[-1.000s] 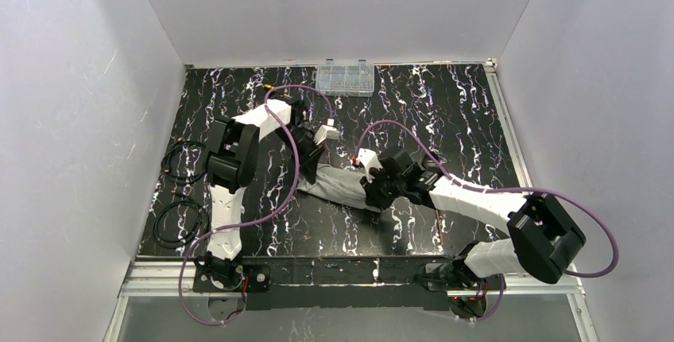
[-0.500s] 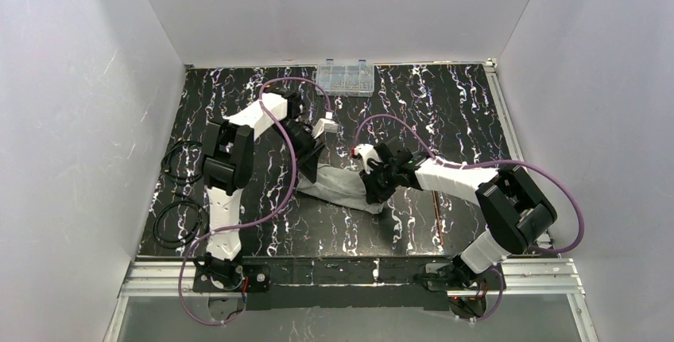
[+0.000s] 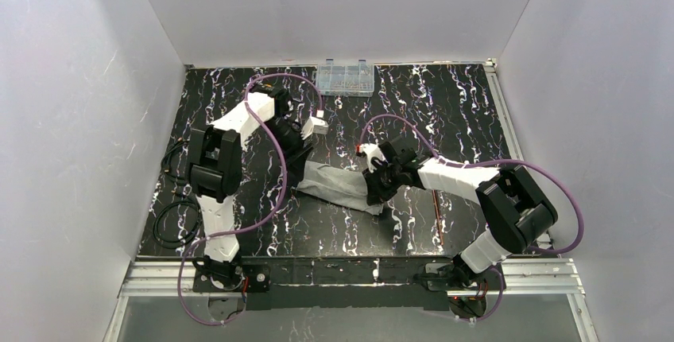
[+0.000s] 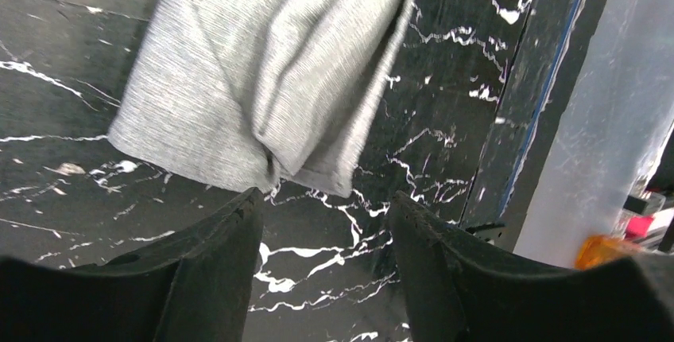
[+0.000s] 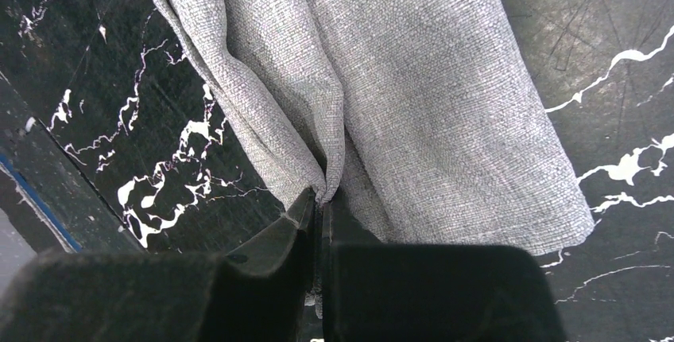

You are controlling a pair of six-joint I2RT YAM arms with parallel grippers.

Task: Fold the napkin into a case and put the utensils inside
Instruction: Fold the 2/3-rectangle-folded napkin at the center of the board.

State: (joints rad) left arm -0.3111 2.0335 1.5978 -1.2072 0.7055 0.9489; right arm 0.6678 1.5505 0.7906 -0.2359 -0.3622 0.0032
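The right gripper (image 5: 320, 205) pinches a fold of the grey napkin (image 5: 413, 79), which lies folded in the middle of the bench (image 3: 445, 111). Just beyond its left end, the left gripper (image 4: 326, 223) hangs spread. A clear box (image 3: 345, 78) sits at the far edge.

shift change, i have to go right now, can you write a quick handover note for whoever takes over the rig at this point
Left gripper: open and empty, just off the left end of the napkin.
Right gripper: shut on a pinched fold at the napkin's right end.
Napkin: a long folded strip, loose and creased, lying slantwise mid-table.
Utensils: too thin to make out for sure from above; none show in the wrist views.
Done: napkin partly folded.
Left: finish the case, then put the utensils inside.
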